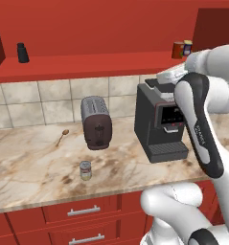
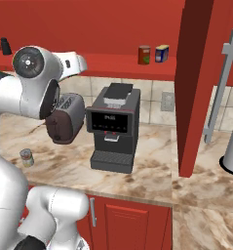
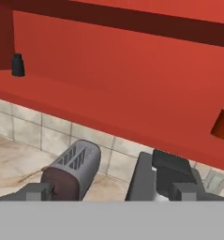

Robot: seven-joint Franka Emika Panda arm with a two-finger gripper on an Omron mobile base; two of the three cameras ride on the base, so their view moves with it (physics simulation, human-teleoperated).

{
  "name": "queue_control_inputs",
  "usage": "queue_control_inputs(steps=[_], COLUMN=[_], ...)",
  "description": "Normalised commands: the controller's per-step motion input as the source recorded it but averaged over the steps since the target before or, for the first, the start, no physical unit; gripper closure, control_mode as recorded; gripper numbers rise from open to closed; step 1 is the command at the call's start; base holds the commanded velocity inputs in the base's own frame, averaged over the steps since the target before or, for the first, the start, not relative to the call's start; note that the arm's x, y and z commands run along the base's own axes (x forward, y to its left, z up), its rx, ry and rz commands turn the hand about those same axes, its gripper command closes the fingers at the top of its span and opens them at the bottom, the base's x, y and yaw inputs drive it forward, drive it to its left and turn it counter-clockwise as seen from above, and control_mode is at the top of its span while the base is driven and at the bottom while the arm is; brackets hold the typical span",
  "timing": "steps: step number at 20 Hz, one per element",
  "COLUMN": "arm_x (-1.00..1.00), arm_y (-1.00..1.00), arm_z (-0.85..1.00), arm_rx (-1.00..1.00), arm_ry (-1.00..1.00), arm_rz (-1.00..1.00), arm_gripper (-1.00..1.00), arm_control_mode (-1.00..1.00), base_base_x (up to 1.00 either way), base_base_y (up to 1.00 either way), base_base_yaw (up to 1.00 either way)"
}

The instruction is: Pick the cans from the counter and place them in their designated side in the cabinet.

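Observation:
The silvery can (image 1: pixel 85 170) with a pale label stands upright on the marble counter (image 1: pixel 34 167), in front of the toaster; the right base view has it at the far left (image 2: pixel 26 157). The dark red can (image 1: pixel 178 50) stands on the cabinet's open red shelf (image 1: pixel 87 64), beside a blue-and-yellow can (image 2: pixel 162 53). In the hand view the red can (image 3: pixel 223 124) sits at the right edge. My gripper (image 3: pixel 112 193) is open with nothing between its fingertips (image 3: pixel 38 191), raised above the toaster and coffee machine and facing the shelf, far from both cans.
A dark coffee machine (image 1: pixel 161 122) and a toaster (image 1: pixel 97 122) stand at the back of the counter, with a wooden spoon (image 1: pixel 62 137) to the left. A black shaker (image 1: pixel 22 52) sits at the shelf's left end. An open red cabinet door (image 2: pixel 201 83) hangs at the right.

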Motion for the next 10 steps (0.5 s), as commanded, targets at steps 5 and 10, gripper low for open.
queue_control_inputs(steps=[5, 10], arm_x=[-0.78, -0.35], arm_y=[0.47, 0.36], arm_z=[-0.08, -0.08], arm_rx=[0.00, 0.04], arm_ry=[0.00, 0.09], arm_rz=[0.04, 0.02], arm_gripper=[-1.00, -1.00], arm_control_mode=[-1.00, -1.00], base_base_x=[0.00, 0.00], base_base_y=[0.00, 0.00], base_base_yaw=[0.00, 0.00])
